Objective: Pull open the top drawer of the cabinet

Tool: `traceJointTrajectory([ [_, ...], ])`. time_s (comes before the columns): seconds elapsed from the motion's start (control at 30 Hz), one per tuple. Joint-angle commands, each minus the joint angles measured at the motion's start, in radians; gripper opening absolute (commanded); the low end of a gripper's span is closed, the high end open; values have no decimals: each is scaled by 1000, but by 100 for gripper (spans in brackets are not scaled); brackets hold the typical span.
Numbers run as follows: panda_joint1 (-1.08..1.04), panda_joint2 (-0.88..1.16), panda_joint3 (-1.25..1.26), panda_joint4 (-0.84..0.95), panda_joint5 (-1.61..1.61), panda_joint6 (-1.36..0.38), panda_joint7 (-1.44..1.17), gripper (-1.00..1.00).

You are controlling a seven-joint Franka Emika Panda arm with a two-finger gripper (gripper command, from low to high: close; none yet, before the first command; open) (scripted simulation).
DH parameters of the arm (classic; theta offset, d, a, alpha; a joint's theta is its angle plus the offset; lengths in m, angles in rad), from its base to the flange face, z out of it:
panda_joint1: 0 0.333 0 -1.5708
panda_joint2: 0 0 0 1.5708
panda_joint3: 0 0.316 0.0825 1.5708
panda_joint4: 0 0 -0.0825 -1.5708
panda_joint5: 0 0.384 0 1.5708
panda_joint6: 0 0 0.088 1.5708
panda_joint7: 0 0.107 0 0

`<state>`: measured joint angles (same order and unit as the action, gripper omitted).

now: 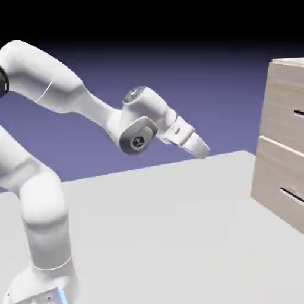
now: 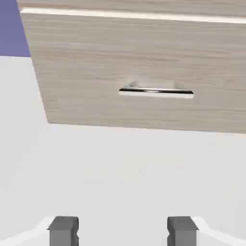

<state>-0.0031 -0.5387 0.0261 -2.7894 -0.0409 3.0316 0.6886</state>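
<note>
Foremost, gripper [image 2: 123,231]: two grey fingertips, set apart, bare surface between them; cropped by the hand view's bottom edge. In the exterior view, fingers seen edge-on, their spacing illegible there. Arm [image 1: 139,127]: white, pointing down toward the exterior view's right, well apart from the cabinet; cropped at the left edge.

Table [image 1: 160,231]: pale grey, plain, matt; far edge running behind the arm. Cabinet [image 1: 279,142]: beige wood grain, standing at the exterior view's right, its right portion cut off. Lower drawer [image 2: 86,72]: flat front, slim bar handle [image 2: 156,92], dark above, bright below. Top drawer [image 1: 284,101]: directly above, pale grain, closed, bright seam beneath; dark handle [image 1: 299,113] cropped by the frame. In the hand view, only its bottom strip. Backdrop [image 1: 208,101]: blue-violet, darkening to black overhead.
</note>
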Motion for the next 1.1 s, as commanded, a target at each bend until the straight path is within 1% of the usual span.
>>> traceJointTrajectory([
  [0.0, -13, 26, 22, 17, -34, -4, -44, 0],
  [1.07, -413, 856, 714, 564, -1118, -147, -1435, 0],
])
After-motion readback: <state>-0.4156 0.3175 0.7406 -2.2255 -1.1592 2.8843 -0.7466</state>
